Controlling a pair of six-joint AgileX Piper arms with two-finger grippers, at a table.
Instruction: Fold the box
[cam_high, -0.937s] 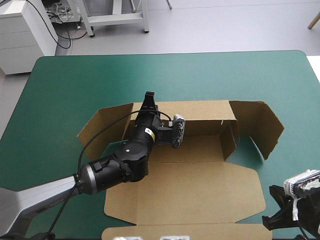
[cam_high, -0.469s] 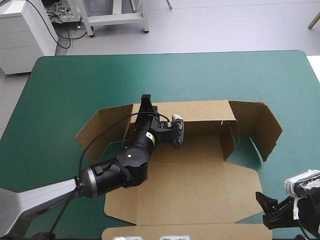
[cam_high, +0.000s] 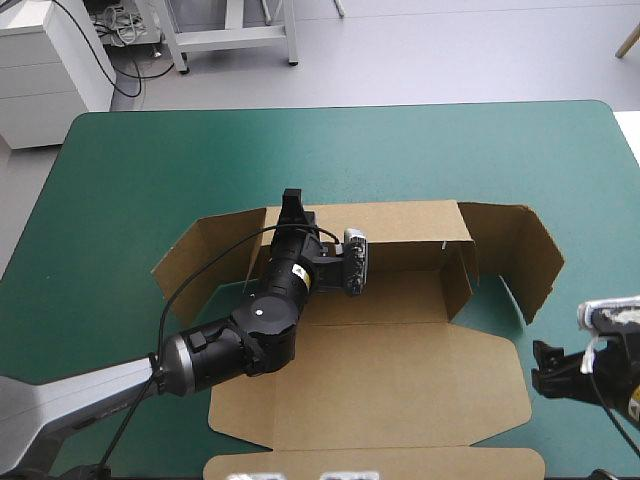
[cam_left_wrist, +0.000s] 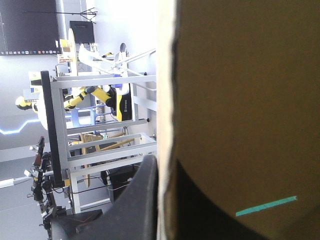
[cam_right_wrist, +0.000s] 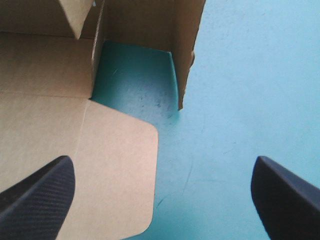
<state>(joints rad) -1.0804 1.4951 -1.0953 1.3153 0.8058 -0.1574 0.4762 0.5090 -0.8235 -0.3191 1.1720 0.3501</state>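
The brown box (cam_high: 400, 380) lies open in the high view, its lid flat toward the near edge and its back wall (cam_high: 400, 222) raised. My left gripper (cam_high: 293, 203) is shut on the top edge of that back wall near its left end. In the left wrist view the box (cam_left_wrist: 240, 100) stands between the black fingers, one finger (cam_left_wrist: 142, 200) on each face, my left gripper (cam_left_wrist: 164, 164) closed on the board. My right gripper (cam_high: 547, 368) hovers open beside the lid's right edge. In the right wrist view my right gripper (cam_right_wrist: 161, 165) spans the lid's rounded corner (cam_right_wrist: 125, 165), nothing held.
The box's right side flap (cam_high: 520, 255) stands up at an angle, seen ahead of my right gripper as a raised wall (cam_right_wrist: 185, 50). The left side flap (cam_high: 205, 255) also stands raised. Bare teal-green cover (cam_high: 350, 150) stretches beyond the box and along its right side (cam_right_wrist: 240, 100).
My right gripper has gone from shut to wide open and moved a little toward the table's far side, beside the lid. The left arm shifted slightly earlier and now holds still.
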